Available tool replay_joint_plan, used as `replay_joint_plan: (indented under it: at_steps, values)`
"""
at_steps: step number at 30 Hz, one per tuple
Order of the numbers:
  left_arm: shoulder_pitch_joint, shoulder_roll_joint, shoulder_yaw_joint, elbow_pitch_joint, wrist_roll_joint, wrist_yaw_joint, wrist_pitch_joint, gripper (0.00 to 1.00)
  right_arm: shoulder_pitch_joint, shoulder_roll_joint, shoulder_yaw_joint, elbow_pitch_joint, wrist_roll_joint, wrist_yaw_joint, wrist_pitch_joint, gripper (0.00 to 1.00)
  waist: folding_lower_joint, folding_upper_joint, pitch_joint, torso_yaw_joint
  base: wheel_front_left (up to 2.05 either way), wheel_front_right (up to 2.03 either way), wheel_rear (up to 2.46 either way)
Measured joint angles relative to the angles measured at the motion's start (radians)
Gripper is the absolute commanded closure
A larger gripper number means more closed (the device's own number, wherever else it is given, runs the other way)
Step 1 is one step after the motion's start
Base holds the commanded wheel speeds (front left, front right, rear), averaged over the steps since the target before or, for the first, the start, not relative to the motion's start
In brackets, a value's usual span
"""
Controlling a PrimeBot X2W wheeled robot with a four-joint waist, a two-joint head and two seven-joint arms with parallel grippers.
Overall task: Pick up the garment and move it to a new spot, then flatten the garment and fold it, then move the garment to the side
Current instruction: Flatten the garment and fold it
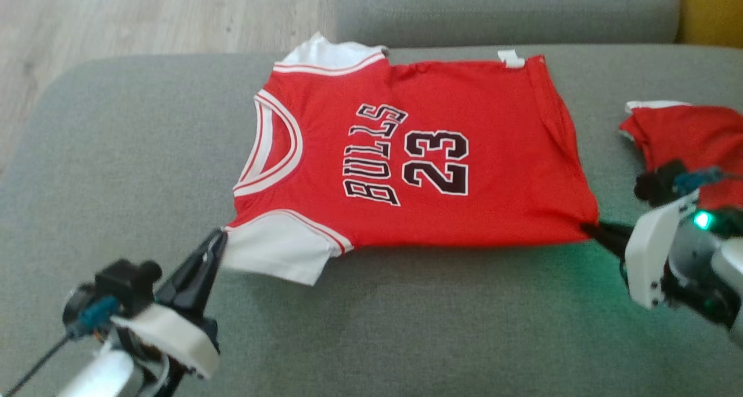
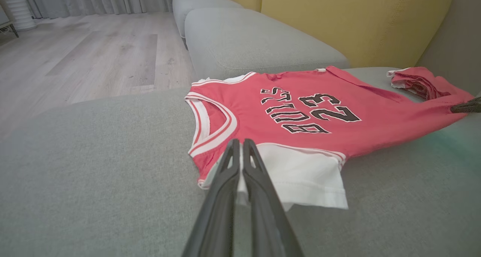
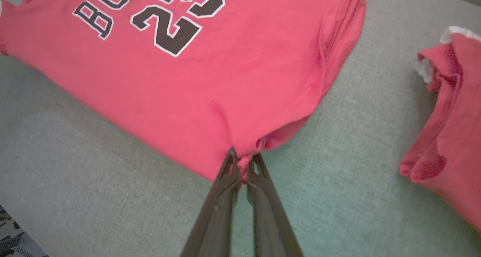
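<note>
The red jersey (image 1: 429, 153) of soft cloth, with white sleeves and the black print "BULLS 23", lies spread flat in the middle of the grey fabric sofa cushion (image 1: 406, 327). Its collar points to the robot's left and its hem to the right. The left pincer (image 1: 216, 240) is clenched on the edge of the near white sleeve. The right pincer (image 1: 589, 228) is clenched on the near corner of the hem. A second red garment (image 1: 685, 136) lies crumpled near the hem, apart from it. Behind are a yellow backrest (image 2: 357, 20) and a wooden floor (image 1: 145, 14).
</note>
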Motion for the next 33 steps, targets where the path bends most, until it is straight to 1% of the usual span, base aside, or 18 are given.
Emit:
replay_joint_plan:
  at_steps: [6,12,19,24,26,29,30,31,32,33]
  values:
    - [-0.093,0.011,0.004,0.019,0.016,-0.002,0.024,1.00,-0.077,0.007,-0.035,0.003,-0.024,0.000,0.000,1.00,0.0001,0.0000,0.057,-0.006,0.00,0.00,0.00]
    - [-0.230,0.012,-0.002,0.089,0.056,-0.045,0.061,1.00,-0.139,0.048,-0.066,0.063,-0.053,0.000,0.007,1.00,0.0002,0.0000,0.118,-0.018,0.00,0.00,0.00]
    - [-0.415,0.004,-0.018,0.237,0.101,-0.103,0.090,1.00,-0.210,0.109,-0.070,0.134,-0.095,0.000,0.028,1.00,0.0002,0.0000,0.180,-0.044,0.00,0.00,0.00]
    - [-0.534,-0.029,-0.040,0.347,0.129,-0.141,0.098,1.00,-0.259,0.140,-0.069,0.169,-0.107,0.000,0.035,1.00,0.0002,0.0000,0.223,-0.064,0.00,0.00,0.00]
    - [-0.597,-0.043,-0.061,0.415,0.150,-0.153,0.104,1.00,-0.289,0.159,-0.059,0.183,-0.116,0.000,0.035,1.00,0.0002,0.0000,0.249,-0.075,0.00,0.00,0.00]
    - [-0.649,-0.059,-0.072,0.479,0.162,-0.168,0.103,1.00,-0.324,0.177,-0.051,0.201,-0.129,0.000,0.032,1.00,0.0001,0.0000,0.273,-0.087,0.00,0.00,0.00]
    - [-0.666,-0.067,-0.076,0.500,0.163,-0.168,0.097,1.00,-0.338,0.183,-0.051,0.209,-0.145,0.000,0.010,0.72,0.0001,0.0000,0.280,-0.091,0.00,0.00,0.00]
    - [-0.682,-0.076,-0.077,0.521,0.170,-0.168,0.080,0.35,-0.353,0.190,-0.058,0.222,-0.156,0.000,-0.011,0.00,0.0002,0.0000,0.287,-0.093,0.00,0.00,0.00]
    - [-0.700,-0.087,-0.077,0.543,0.179,-0.168,0.066,0.00,-0.369,0.198,-0.067,0.239,-0.158,0.000,-0.026,0.00,0.0002,-0.0001,0.292,-0.096,0.00,0.00,0.00]
    - [-0.737,-0.110,-0.070,0.585,0.185,-0.159,0.027,0.00,-0.397,0.217,-0.093,0.276,-0.159,0.000,-0.065,0.00,0.0002,-0.0001,0.300,-0.099,0.00,0.00,0.00]
